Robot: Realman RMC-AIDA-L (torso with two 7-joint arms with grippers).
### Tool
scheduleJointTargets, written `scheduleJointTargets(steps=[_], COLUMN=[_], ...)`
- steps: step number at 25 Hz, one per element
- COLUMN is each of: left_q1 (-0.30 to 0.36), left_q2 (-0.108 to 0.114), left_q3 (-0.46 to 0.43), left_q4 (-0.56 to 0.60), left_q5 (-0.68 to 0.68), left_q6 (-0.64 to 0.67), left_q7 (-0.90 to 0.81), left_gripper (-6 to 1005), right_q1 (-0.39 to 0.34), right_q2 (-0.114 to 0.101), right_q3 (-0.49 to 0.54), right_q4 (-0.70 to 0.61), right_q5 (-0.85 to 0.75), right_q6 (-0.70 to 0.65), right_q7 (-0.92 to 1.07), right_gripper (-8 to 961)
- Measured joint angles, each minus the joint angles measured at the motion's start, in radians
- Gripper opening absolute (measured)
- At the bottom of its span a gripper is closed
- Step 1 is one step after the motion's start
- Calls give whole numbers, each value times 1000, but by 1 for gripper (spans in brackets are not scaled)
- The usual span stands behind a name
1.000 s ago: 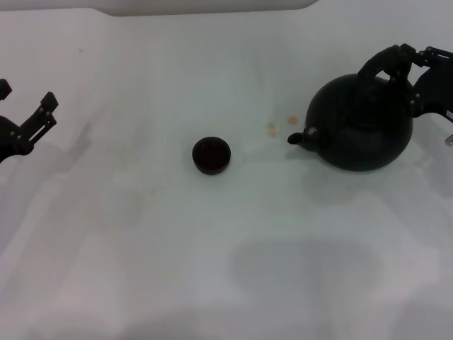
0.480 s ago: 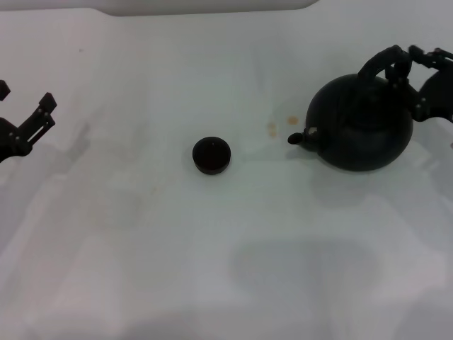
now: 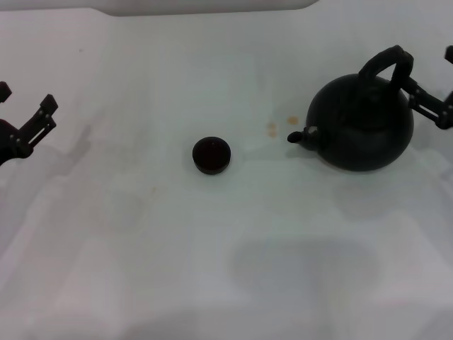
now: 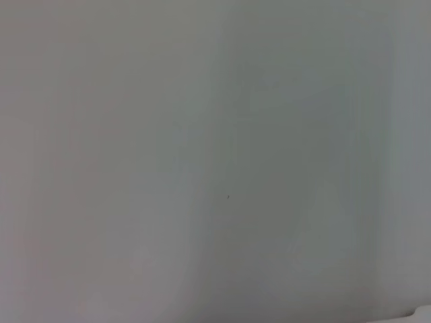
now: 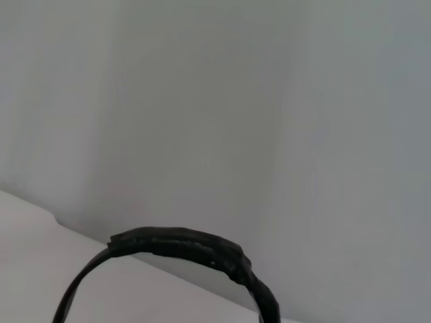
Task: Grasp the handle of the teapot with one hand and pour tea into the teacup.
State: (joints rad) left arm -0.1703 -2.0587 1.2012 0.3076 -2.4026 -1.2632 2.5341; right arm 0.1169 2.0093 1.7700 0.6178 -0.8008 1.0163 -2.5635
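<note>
In the head view, the teapot (image 3: 362, 120) stands upright on the white table (image 3: 212, 269), toward the right side. Its short spout (image 3: 296, 137) points to the teacup (image 3: 211, 155). The teacup sits near the middle of the table, well apart from the teapot, with bare table all around it. Two small brownish stains (image 3: 282, 125) lie on the table between them, close to the spout. The handle (image 3: 384, 65) arches over the top of the teapot. The right gripper (image 3: 433, 95) is at the right edge of the picture, just beside the handle and partly cut by the edge. Its fingers stand apart and hold nothing; I cannot tell if one finger touches the handle. The left gripper (image 3: 27, 120) is parked at the left edge, far from the teacup, with its fingers spread and empty. A wide free area of table lies between it and the teacup.

Compared with one second ago, the right gripper has moved back toward the right edge; before, it was around the handle. The teapot, the teacup and the left gripper are in the same places.

The left wrist view shows only a plain pale surface.

The right wrist view shows the wrapped top of the handle (image 5: 195, 245) close, before a pale background.

No writing or label can be read.
</note>
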Motion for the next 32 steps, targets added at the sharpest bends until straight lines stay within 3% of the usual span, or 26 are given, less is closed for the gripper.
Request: scheduleJointTargets(steps=[5,12,19,22,32], left_q1=[7,44,76,76,67], left_q2=[2,10,2,-7,-18], left_q3=[0,-39,-93,-145,-200], left_q4=[-4,5,7,2,-26], left_q5=[0,-1,-5,-4,-34], left_q6=[-26,-69,-88,-89,-109], left_q7=[6,8,43,64,57], left_gripper=[870,872,875,876,876], right_q1=[-19,-31,-49,-46,-30], right_q2=[4,2,3,5,3], right_q3=[73,188,225,241,261], right_q4=[-59,-206,-232,-249,-279], right_q5=[12,91,93,104,194], right_q6=[88,242,244,238,239], right_q7=[-27,-79,-89,-96,-100], right_gripper=[852,870,865,863,860])
